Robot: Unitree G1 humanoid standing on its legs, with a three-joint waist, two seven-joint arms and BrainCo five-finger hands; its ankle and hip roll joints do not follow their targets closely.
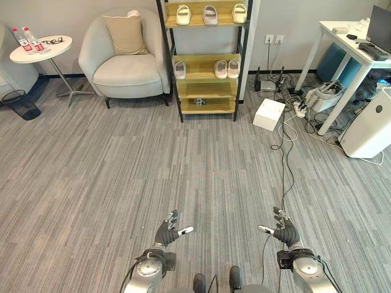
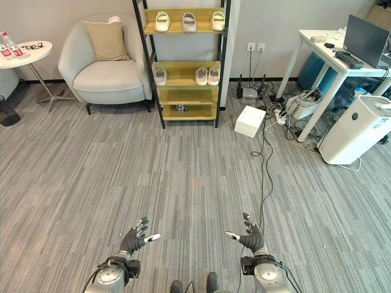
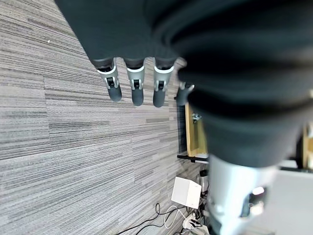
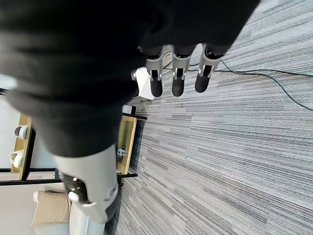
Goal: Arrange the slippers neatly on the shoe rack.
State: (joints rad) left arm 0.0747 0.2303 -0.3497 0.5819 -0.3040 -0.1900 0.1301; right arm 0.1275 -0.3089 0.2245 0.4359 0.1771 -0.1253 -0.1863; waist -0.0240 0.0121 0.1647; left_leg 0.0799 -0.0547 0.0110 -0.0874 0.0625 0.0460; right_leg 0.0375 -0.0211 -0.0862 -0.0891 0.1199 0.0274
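A wooden shoe rack (image 1: 206,89) with a black frame stands against the far wall. Its top shelf carries three pale slippers (image 1: 209,14) set apart. On the middle shelf a single slipper (image 1: 180,69) sits at the left and a pair (image 1: 226,68) at the right. A small dark object (image 1: 200,101) lies on a lower shelf. My left hand (image 1: 167,232) and right hand (image 1: 284,231) hover low over the carpet near me, far from the rack, both open and holding nothing.
A grey armchair (image 1: 125,61) with a beige cushion stands left of the rack, a round side table (image 1: 41,49) with bottles further left. Right of the rack are a white box (image 1: 269,113), floor cables (image 1: 285,146), a white desk (image 1: 348,52) and a white air purifier (image 1: 371,124).
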